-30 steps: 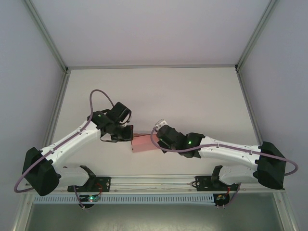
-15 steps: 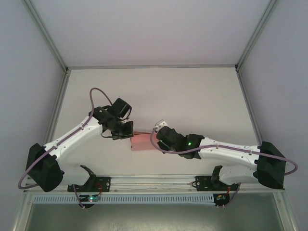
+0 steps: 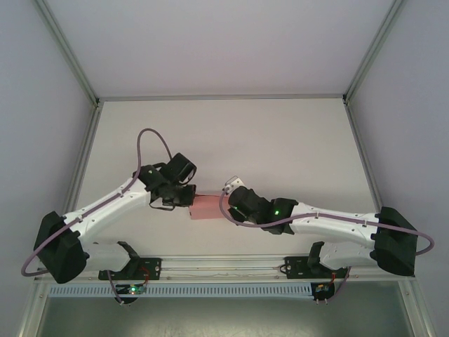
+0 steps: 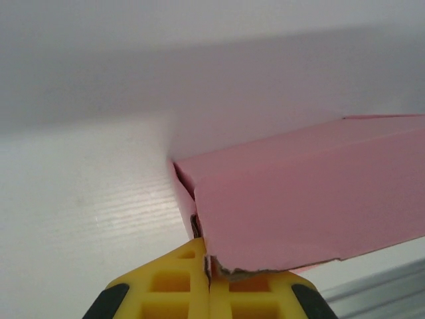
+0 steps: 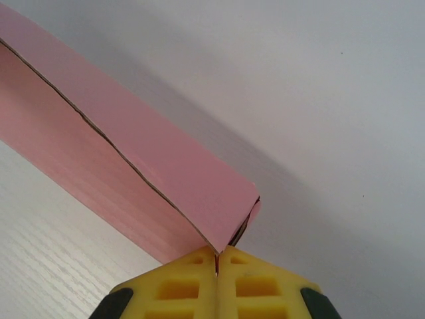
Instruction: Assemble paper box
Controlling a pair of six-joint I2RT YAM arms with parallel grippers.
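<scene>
White table (image 3: 280, 147), viewed from above: I see the pink paper box (image 3: 207, 208) near the front edge, between my 2 arms. At its left end the left gripper (image 4: 207, 264) is clamped on a ragged card edge; at its right end the right gripper (image 5: 218, 256) pinches a corner, yellow fingers (image 5: 174, 289) pressed together

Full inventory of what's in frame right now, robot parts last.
paper box: 1, pink, near middle of the table, between the two hands
table: 1, white, beneath everything
frame posts: 2, grey metal, running to the table's far corners
cables: 2, purple, one along each arm
arms: 2, white with black joints, bases at the near edge
left hand: 1, yellow fingers, shut on the box's edge
right hand: 1, yellow fingers, shut on a box corner
</scene>
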